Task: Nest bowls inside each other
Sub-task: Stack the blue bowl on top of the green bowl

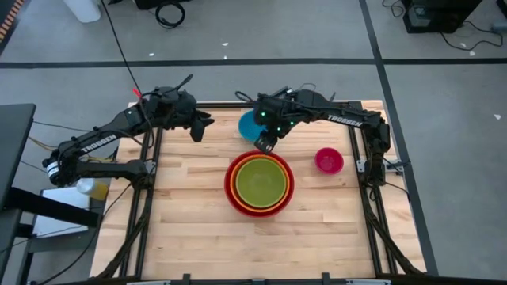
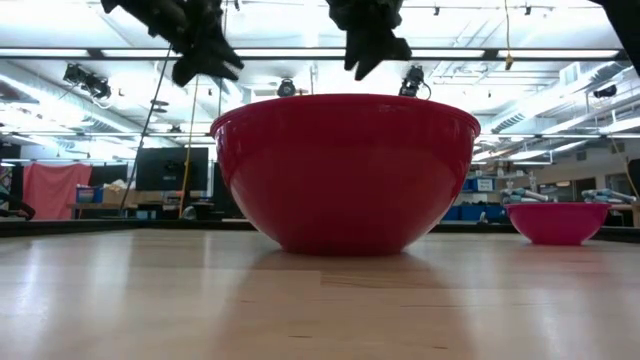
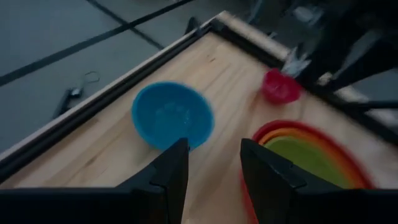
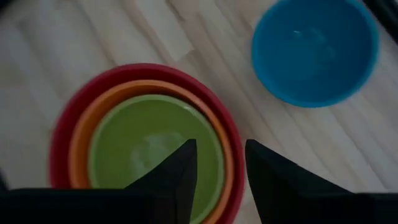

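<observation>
- The high view alone shows the whole pale, planked wooden desk (image 1: pixel 182 229): at its centre a large glossy red plastic bowl (image 1: pixel 232 190) holds a round orange plastic bowl (image 1: pixel 238 198), which holds a yellow-green plastic bowl (image 1: pixel 260 182).
- A round blue plastic bowl (image 1: pixel 249 125) sits just above the stack in that frame, partly hidden by the right arm; a small magenta-pink plastic bowl (image 1: pixel 329 161) stands apart at centre right.
- The low view hides the nested bowls: only the red bowl's smooth curved wall fills the middle, with the pink bowl at the right edge.
- The right gripper (image 4: pixel 216 171) hangs over the stack's rim on the blue bowl's side, fingers (image 4: pixel 183 168) spread and empty; the right wrist view shows the three concentric rims below.
- The left gripper (image 3: pixel 211 171) hovers at the upper left of the desk, fingers (image 3: pixel 174 174) parted, holding nothing; its wrist view shows the blue bowl's shallow inside.
</observation>
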Available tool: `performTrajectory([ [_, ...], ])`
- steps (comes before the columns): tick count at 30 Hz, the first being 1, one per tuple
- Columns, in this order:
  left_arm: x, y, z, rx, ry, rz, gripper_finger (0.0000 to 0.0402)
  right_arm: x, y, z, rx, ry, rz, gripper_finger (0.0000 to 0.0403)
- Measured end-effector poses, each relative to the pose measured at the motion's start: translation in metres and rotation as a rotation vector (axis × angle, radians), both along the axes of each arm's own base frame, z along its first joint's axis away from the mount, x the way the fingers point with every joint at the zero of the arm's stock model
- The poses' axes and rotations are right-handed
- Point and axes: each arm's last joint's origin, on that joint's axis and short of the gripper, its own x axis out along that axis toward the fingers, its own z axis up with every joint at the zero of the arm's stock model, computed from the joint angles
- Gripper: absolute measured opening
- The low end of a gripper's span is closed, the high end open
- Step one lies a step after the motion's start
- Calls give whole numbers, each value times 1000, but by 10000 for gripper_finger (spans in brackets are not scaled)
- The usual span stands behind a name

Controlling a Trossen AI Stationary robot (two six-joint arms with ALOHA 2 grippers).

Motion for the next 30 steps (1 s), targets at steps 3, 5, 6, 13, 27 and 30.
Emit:
performTrajectory([
  [3,-1,1,-6,4,40,28,151,3,-1,4,28,-58,47,143],
  [5,-2,1,-10,-15,47,59,151,8,-1,6,33,-111,65,143],
  [6,-2,1,-11,-25,51,70,151,10,-2,7,29,-138,69,143],
  [13,1,2,-19,-109,59,98,147,24,-8,14,-92,-292,66,143],
  [27,15,14,-17,55,366,51,117,40,-25,-25,-166,-323,-84,141],
  [30,19,17,-20,48,362,58,117,37,-27,-27,-123,-307,-153,138],
])
